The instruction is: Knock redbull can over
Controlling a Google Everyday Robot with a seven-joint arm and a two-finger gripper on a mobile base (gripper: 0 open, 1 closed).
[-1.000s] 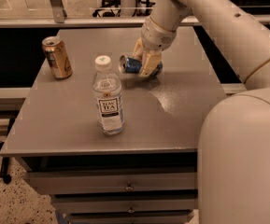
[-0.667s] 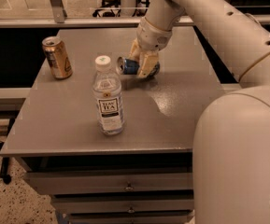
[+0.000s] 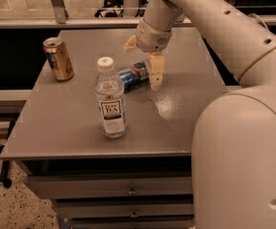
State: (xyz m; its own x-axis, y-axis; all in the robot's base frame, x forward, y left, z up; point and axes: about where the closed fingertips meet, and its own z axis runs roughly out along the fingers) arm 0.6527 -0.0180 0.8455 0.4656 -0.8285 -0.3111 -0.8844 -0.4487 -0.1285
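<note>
The redbull can (image 3: 132, 74), blue and silver, lies on its side on the grey table (image 3: 70, 123), just behind the bottle. My gripper (image 3: 143, 57) hangs over the can's right end with the fingers spread open. One finger (image 3: 156, 71) points down beside the can's right end. The other finger (image 3: 129, 43) is raised behind and above the can. The gripper holds nothing.
A gold can (image 3: 58, 59) stands upright at the table's back left. A clear tea bottle with a white cap (image 3: 111, 99) stands in the middle front, close in front of the lying can. The table's front edge has drawers below it. My arm fills the right side.
The gripper was close around the blue can. It has risen and spread, and the can now lies flat on the table to the left of the lower finger.
</note>
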